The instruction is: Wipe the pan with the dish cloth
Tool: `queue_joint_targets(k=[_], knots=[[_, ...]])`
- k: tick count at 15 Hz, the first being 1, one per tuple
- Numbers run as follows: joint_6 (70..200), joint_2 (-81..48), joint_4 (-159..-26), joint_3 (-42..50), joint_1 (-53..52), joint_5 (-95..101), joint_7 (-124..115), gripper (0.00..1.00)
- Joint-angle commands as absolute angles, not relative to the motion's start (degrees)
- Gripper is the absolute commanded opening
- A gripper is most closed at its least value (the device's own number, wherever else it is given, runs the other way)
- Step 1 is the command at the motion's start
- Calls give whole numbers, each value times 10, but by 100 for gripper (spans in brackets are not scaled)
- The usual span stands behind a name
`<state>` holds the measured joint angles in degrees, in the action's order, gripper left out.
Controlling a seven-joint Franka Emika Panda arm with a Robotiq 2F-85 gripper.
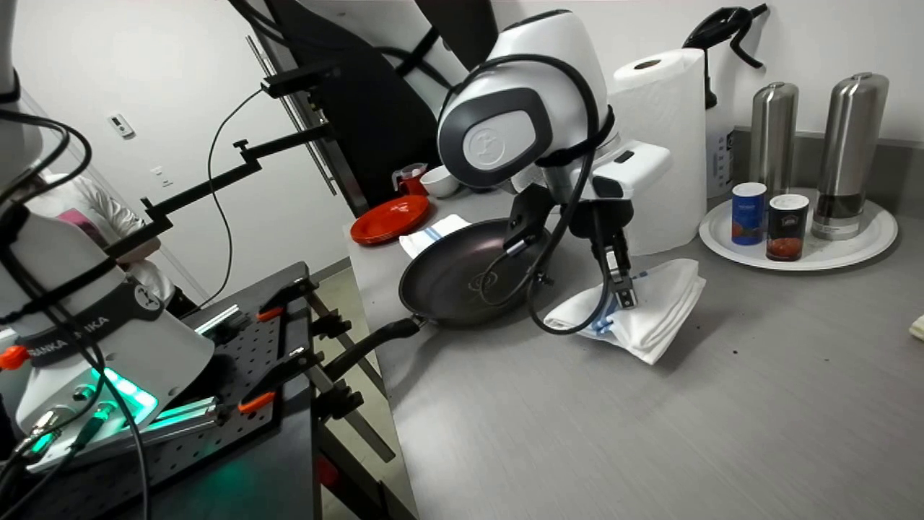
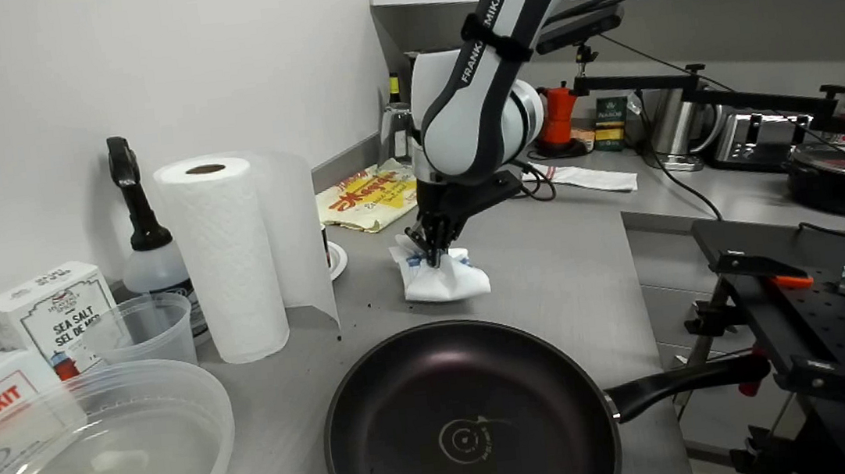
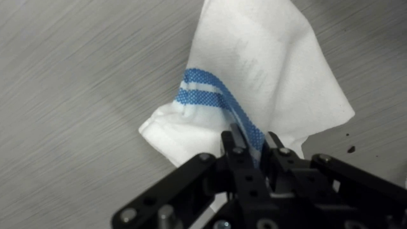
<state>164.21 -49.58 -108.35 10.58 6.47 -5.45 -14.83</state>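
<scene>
The black frying pan (image 1: 455, 282) lies on the grey counter in both exterior views. Its inside faces up and its dark handle (image 2: 689, 383) points out over the counter's edge. The pan (image 2: 463, 397) is not in the wrist view. My gripper (image 1: 626, 296) is shut on the white dish cloth (image 1: 668, 303) with blue stripes, beside the pan. In the wrist view the fingers (image 3: 253, 131) pinch a raised, striped fold of the cloth (image 3: 257, 54). The cloth (image 2: 447, 288) hangs rumpled at or just above the counter; I cannot tell whether it touches.
A paper towel roll (image 2: 225, 265) stands near the wall, close to the cloth. A white plate (image 1: 830, 260) holds shakers and tall mills. Red plates (image 1: 390, 219) and another striped cloth (image 1: 437, 232) lie beyond the pan. A clear plastic tub (image 2: 206, 417) stands beside the pan.
</scene>
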Motion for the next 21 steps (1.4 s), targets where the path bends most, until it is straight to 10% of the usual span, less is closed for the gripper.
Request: queue_joint_targets(k=[1,21], knots=[[1650,-440,-1143,101,49,-51,-123,3],[1648,-262,-1344,10,26,-56,-69,3]])
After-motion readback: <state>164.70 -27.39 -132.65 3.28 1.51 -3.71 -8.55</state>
